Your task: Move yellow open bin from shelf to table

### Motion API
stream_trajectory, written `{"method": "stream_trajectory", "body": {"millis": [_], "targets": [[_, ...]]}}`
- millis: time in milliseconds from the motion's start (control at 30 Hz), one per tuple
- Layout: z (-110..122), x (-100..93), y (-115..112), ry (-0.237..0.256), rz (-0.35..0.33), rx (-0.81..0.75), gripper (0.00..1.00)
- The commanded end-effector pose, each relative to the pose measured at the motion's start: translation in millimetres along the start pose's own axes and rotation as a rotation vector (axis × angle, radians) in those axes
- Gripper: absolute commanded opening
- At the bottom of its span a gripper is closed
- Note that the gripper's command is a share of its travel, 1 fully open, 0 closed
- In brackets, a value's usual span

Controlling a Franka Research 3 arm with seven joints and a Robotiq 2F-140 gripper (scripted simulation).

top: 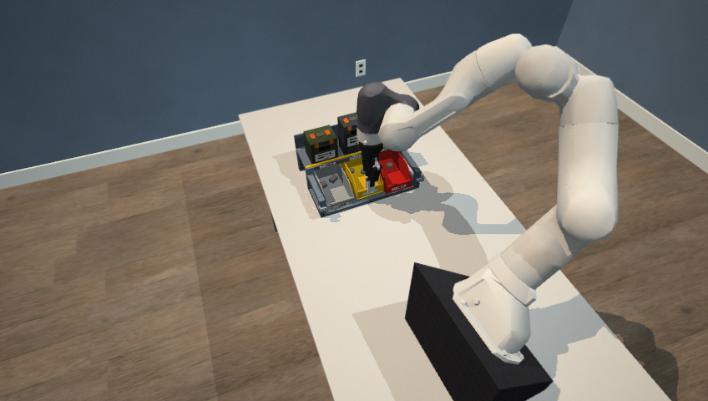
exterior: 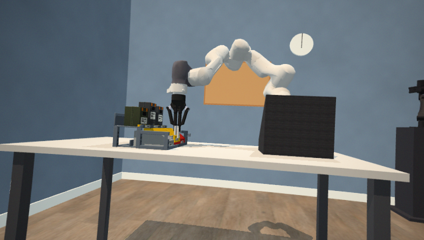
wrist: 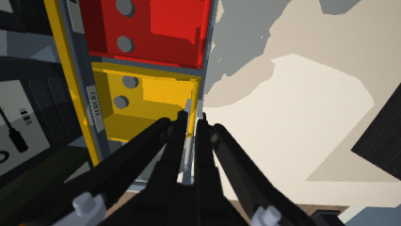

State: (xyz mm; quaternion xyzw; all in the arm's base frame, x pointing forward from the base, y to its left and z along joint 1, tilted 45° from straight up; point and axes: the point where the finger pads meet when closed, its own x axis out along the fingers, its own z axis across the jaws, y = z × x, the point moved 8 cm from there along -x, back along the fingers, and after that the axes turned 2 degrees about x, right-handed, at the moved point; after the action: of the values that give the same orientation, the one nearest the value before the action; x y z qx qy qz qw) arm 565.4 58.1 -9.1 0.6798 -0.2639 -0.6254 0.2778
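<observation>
Wrist view: yellow bin [wrist: 141,101] sits in the shelf [top: 317,195] lower tier, between red bin [wrist: 155,28] and grey bin [top: 331,186] (two round parts inside). Gripper [wrist: 192,118] fingers are nearly closed, pinching the yellow bin's front wall. Shelf stands on the table [top: 347,258]
</observation>
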Motion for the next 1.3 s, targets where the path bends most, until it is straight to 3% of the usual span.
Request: {"method": "stream_trajectory", "body": {"millis": [0, 600, 767, 1167, 1267], "targets": [[-2, -1.5, -1, 0.003, -0.005, 0.000, 0.00], [-2, -0.7, 0, 0.003, -0.005, 0.000, 0.00], [30, 0.9, 2, 0.003, -0.005, 0.000, 0.00], [30, 0.9, 2, 0.003, -0.005, 0.000, 0.00], [50, 3.8, 4, -0.001, -0.002, -0.005, 0.00]]}}
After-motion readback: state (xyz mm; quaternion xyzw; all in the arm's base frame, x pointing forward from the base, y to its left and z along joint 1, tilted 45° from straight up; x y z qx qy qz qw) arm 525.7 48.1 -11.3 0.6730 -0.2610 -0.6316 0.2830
